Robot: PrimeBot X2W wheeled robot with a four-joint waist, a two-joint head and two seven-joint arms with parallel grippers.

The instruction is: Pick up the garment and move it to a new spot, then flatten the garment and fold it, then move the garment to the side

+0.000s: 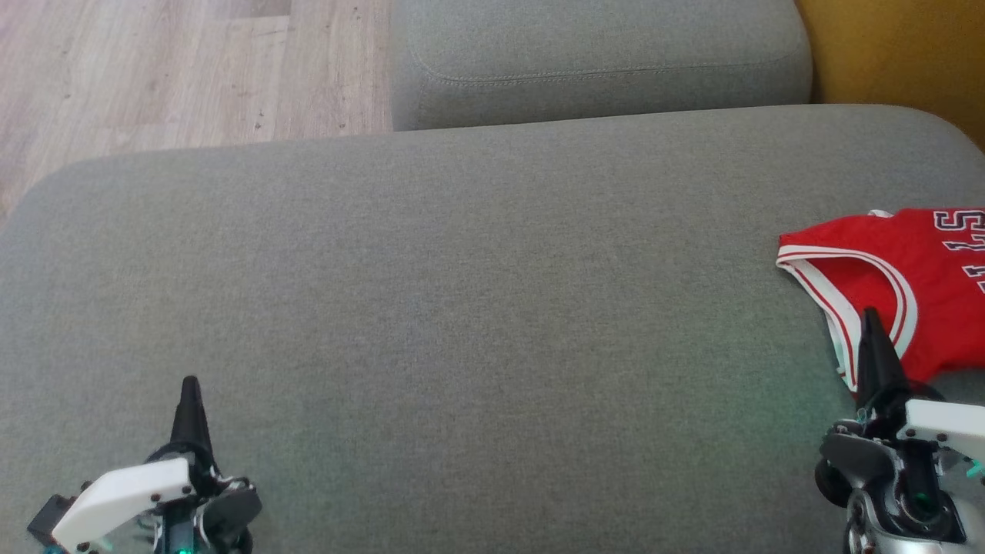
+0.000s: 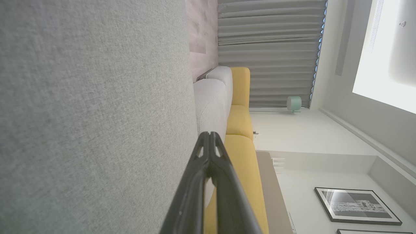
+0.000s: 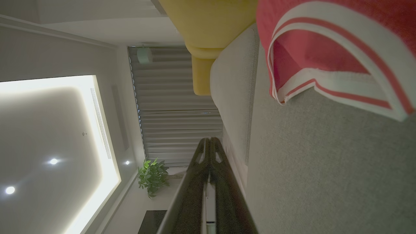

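The garment [image 1: 900, 285] is a red sleeveless jersey with white and red trim, lying on the grey cushion [image 1: 462, 308] at the far right and cut off by the frame edge. Its trimmed neckline [image 3: 341, 58] fills the upper right of the right wrist view. My right gripper [image 1: 871, 317] is shut, fingers pressed together, its tip over the jersey's near edge; whether it touches the cloth I cannot tell. It shows empty in its own view [image 3: 209, 140]. My left gripper [image 1: 189, 382] rests shut and empty at the lower left, far from the jersey, also shut in its wrist view [image 2: 209, 134].
A second grey cushion [image 1: 600, 61] sits behind the first. Wooden floor [image 1: 154, 77] lies at the upper left and a yellow seat [image 1: 908, 54] at the upper right. The wide grey cushion stretches bare between the grippers.
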